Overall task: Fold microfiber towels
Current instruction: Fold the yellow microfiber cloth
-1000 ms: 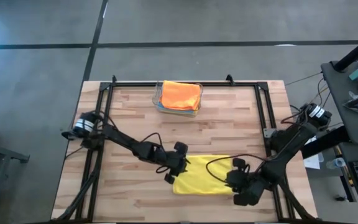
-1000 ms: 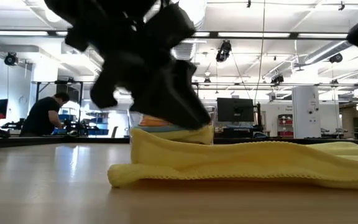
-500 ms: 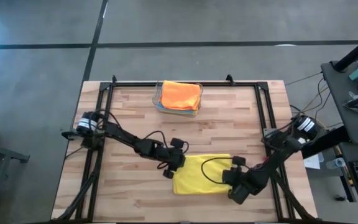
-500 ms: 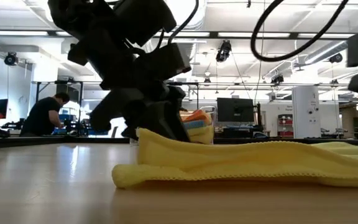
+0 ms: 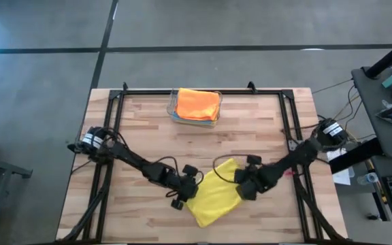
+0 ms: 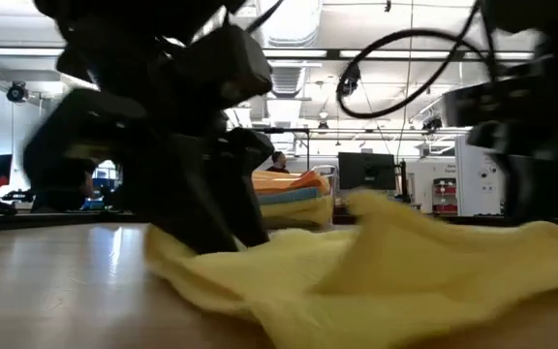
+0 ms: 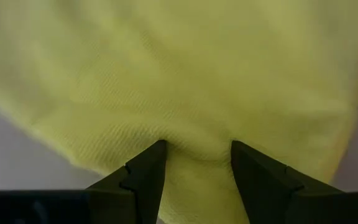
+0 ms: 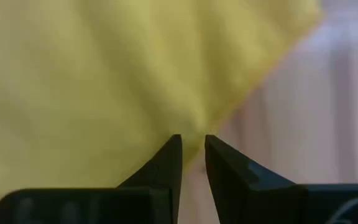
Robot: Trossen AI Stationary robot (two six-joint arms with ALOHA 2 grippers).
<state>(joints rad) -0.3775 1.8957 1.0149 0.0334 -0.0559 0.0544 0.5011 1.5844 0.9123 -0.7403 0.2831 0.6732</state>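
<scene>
A yellow microfiber towel (image 5: 215, 195) lies skewed at the table's (image 5: 141, 122) near middle. The left gripper (image 5: 186, 193) is part open at one edge and the right gripper (image 5: 242, 184) pinches the opposite edge. Judged best: move both together, keeping the cloth taut and edges aligned.

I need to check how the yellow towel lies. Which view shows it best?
The high view: the whole yellow towel lies skewed between both grippers. The low view shows only rumpled folds; the right wrist view shows just cloth pinched between fingers, the left just cloth under parted fingers.

Orange towel (image 5: 198, 104) hides the cloths beneath it.
</scene>
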